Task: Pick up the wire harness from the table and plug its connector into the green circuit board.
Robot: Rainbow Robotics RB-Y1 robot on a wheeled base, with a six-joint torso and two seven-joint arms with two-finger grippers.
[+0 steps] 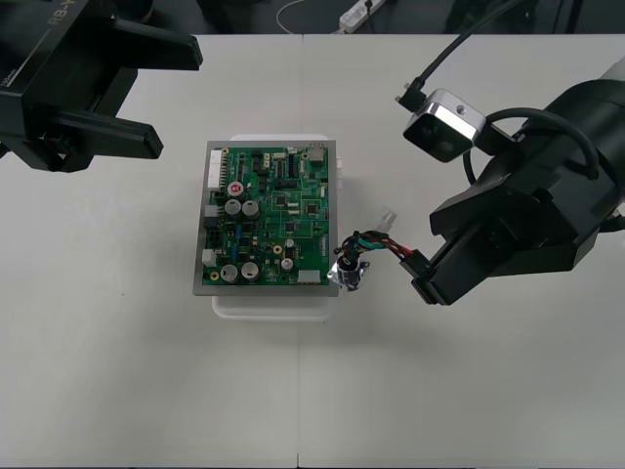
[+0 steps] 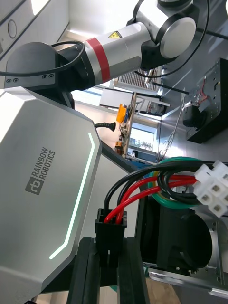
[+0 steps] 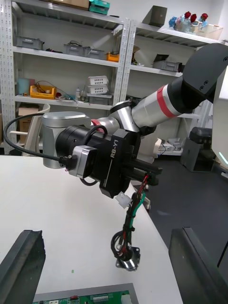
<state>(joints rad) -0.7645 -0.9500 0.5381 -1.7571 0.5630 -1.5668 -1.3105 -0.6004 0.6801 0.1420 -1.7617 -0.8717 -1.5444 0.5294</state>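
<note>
A green circuit board (image 1: pixel 271 217) on a white base (image 1: pixel 273 301) lies near the middle of the tabletop (image 1: pixel 117 391). Between the board and the tabletop's right edge, the right jaws are closed on the black plug (image 2: pixel 111 228) of the wire harness (image 1: pixel 376 252), and the plug's lower end is hidden between them. The wires trail towards the board's near right corner, where the round metal socket (image 3: pixel 127 262) hangs; whether it touches anything is unclear. The left jaws stand wide apart and empty over the far left corner, partly cut off.
</note>
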